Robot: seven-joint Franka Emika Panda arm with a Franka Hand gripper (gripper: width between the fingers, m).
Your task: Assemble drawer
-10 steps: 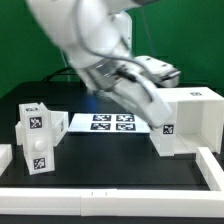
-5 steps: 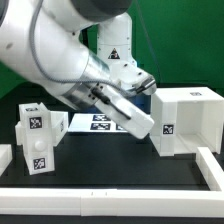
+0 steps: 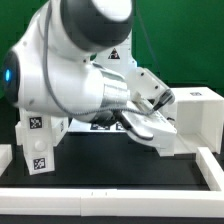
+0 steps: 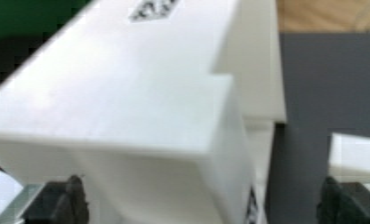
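Crowding the middle of the scene, the white robot arm [image 3: 85, 85] leans across toward the exterior view's right, and its wrist is right up against the drawer casing [image 3: 200, 115]. That big white casing stands on the black worktop [image 3: 110, 165] on the exterior view's right, with its near corner tucked in behind the arm's wrist. Over on the exterior view's left the two tagged tray boxes [image 3: 37, 145] stand close together, one behind the other, well apart from the casing. Between them and the casing, near the front, there's a broad bare strip of worktop for moving. A white raised border [image 3: 110, 192] runs along the near edge and closes it off.

Now the wrist view, and the casing fills it: a wide flat white face, a stepped edge along one side, a tag [image 4: 155, 10] just peeking in at the far end. The jaws stand wide apart, one dark finger [image 4: 54, 200] on each side of the casing's nearest end. The white plastic sits between them. On one side a strip of dark worktop shows between plastic and finger, so that finger is not pressing. On the other side, contact is too close to call.
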